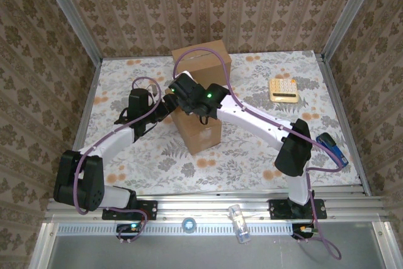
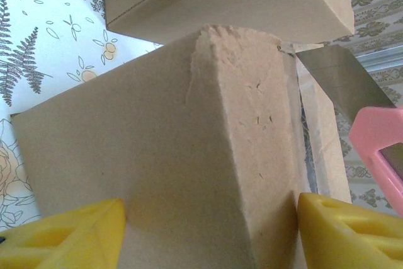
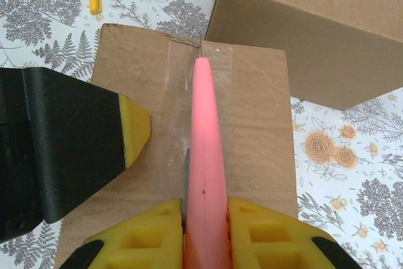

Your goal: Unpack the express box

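Slitting the tape while the other hand braces the box

From above, the left gripper meets the left side of the express box, which stands upright just ahead of it. The right gripper hangs over that box's top, and a larger carton sits just beyond both hands.

On the left wrist camera, the yellow fingers stand wide apart with the express box filling the gap between them. One pad is over the taped top and the other by a side wall, so this hand is bracing the box. Up and to the right of the fingers, a pink knife brings its metal blade to the taped top edge.

On the right wrist camera, the right hand's fingers are squeezed together on the pink knife. It points straight ahead of them along the clear tape on the box top. The left hand's yellow-tipped finger lies just left of the knife.
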Controlling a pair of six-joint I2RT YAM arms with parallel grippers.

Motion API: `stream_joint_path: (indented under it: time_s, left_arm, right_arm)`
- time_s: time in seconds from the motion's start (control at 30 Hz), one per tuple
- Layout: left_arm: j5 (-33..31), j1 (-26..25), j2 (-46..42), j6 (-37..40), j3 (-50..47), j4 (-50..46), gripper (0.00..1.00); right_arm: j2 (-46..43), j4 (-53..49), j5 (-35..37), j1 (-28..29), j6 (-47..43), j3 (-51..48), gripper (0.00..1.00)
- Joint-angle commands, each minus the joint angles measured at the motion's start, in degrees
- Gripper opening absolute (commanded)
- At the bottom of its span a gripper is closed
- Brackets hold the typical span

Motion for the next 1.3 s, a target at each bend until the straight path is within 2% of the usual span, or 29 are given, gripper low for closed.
stream_joint_path:
  time_s: [0.0,1.0,1.27]
  left_arm:
    - [0.4,0.2,-0.6,-0.3,-1.8,-3.0,0.70]
    - [0.9,0.2,0.2,-1.7,-2.9,-0.4,0.70]
    - [0.8,0.2,0.1,-2.3,-3.7,0.6,0.70]
  right_arm:
    - [0.9,-2.5,1.1,0.3,1.4,1.3,0.00]
    - [-5.0,-5.3,-3.1,1.6,10.1,-8.6,0.00]
    - [-5.0,-6.9,-5.6,2.0,13.7,-8.6,0.00]
